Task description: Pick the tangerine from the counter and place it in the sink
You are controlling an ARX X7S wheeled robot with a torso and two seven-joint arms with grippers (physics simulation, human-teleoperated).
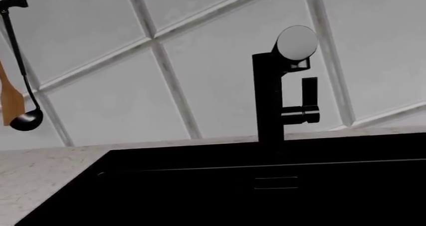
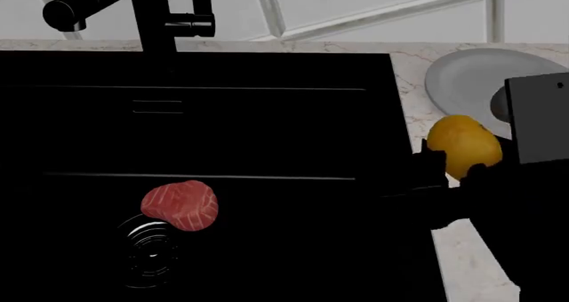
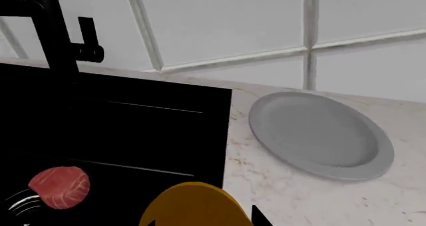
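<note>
Marbled counter [image 2: 418, 82], right claw [image 2: 452, 171] gripping tangerine [image 2: 463, 145] beside sink [image 2: 266, 115], ladle [image 1: 25, 117] only in left wrist view

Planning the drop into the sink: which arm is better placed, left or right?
Right. The right gripper appears shut on the tangerine, beside the sink edge over the counter. The left wrist camera shows the faucet and the sink.

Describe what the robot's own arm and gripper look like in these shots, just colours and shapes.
In the head view, the right gripper is matte black, with short blocky fingers nearly lost against the dark sink. Behind it sits a flat dark-grey rectangular housing with a small screw dot. No cables or markings show. The left arm is out of view.
</note>
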